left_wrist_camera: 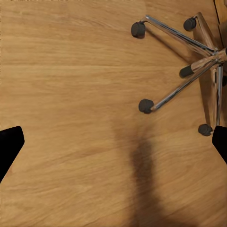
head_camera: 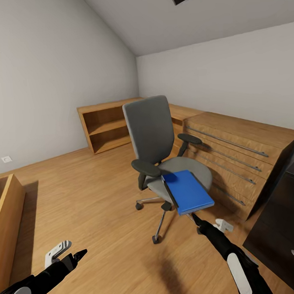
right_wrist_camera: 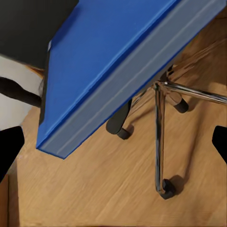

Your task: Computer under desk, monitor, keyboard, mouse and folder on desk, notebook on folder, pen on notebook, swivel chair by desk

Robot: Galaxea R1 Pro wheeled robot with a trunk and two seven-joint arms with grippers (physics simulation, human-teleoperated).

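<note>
Where wood floor (head_camera: 94, 203) meets grey walls, folder (head_camera: 187, 191) on swivel chair (head_camera: 157, 137); both arms' fingers seemingly apart.

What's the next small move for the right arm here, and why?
Probably ease the right gripper forward and slightly up onto the folder's near edge. The blue folder lies on the swivel chair seat, overhanging its front, and the gripper sits just short of that edge. In the right wrist view its fingers are spread wide with nothing between them, the folder ahead.
</note>
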